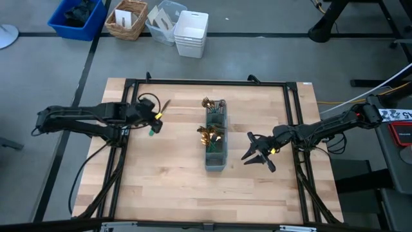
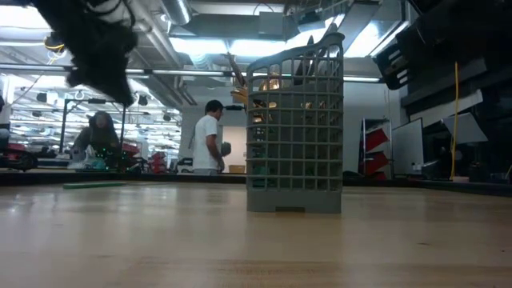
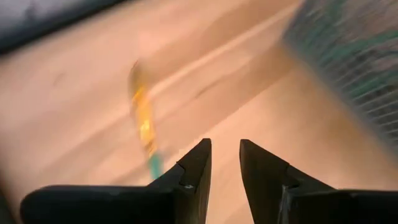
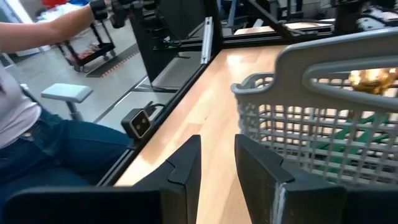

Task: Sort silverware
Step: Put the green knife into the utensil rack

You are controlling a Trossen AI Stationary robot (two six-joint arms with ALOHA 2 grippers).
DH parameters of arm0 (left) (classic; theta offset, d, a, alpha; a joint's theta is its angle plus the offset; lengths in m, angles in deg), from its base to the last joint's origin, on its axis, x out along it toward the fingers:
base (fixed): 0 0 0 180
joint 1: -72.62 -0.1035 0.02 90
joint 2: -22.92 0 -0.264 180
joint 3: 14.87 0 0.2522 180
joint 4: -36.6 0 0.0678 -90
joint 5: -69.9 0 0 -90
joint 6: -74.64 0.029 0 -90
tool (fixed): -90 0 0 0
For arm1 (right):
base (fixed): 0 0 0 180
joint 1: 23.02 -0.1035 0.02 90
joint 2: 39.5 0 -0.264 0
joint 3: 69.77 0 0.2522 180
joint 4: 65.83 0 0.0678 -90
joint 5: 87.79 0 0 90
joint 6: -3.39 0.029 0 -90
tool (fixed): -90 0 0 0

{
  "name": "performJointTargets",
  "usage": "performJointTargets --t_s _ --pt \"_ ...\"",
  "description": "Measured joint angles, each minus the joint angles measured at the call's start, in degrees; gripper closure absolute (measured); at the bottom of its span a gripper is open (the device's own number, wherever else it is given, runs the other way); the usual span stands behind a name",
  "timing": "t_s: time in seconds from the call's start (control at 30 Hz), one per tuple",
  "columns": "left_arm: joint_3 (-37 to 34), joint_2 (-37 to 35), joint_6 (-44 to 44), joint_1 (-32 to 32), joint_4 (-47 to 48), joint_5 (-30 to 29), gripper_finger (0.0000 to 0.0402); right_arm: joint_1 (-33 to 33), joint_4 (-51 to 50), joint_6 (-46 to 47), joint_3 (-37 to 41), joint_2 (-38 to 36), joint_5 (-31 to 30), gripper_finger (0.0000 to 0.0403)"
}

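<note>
One piece left out: a single piece of silverware [image 1: 165,105] lies on the bare wood well left of the caddy, gold head up-table, green handle toward the left gripper; the wrist view shows it flat just ahead of the left fingers.
Table [image 1: 167,180]: light wood, a dark frame round its edges; plenty of bare board around the loose piece, so a low, flat approach looks possible.
Caddy [image 1: 215,135]: narrow grey mesh, upright at the table's middle, with gold heads showing in its far and middle sections; I cannot tell which section takes which kind.
Left gripper [image 1: 152,118]: hovers just beside the loose piece, jaws parted by a narrow gap, nothing between them.
Right gripper [image 1: 259,152]: waits just right of the caddy's near end, jaws apart and empty.
Step in hand: likely the left arm's pick of the loose piece.
Doing it well: line the fingers across the slim handle, not along it; come down until the tips nearly meet the wood; close on the handle's middle so the heavy head does not swing.
Risk: a thin handle lying flat may slide or flip.
</note>
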Motion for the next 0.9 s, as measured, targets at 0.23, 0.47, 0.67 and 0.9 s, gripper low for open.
performJointTargets --t_s 0.23,0.47,0.67,0.9 --pt "-0.04 5.64 -8.44 -4.20 10.01 0.79 0.0325 0.00 0.02 -0.12 0.01 0.00 -1.85 0.0303" --pt "-0.04 15.27 -4.11 -10.11 8.87 5.44 0.0325 0.00 0.02 -0.10 -0.01 0.00 -1.87 0.0303" --pt "-0.04 23.01 1.79 -14.52 6.84 9.69 0.0325 0.00 0.00 -0.08 0.00 0.00 -1.89 0.0303" --pt "-0.02 28.59 8.35 -18.62 -0.14 12.38 0.0325 0.00 -0.02 -0.02 0.01 0.00 -1.89 0.0303"
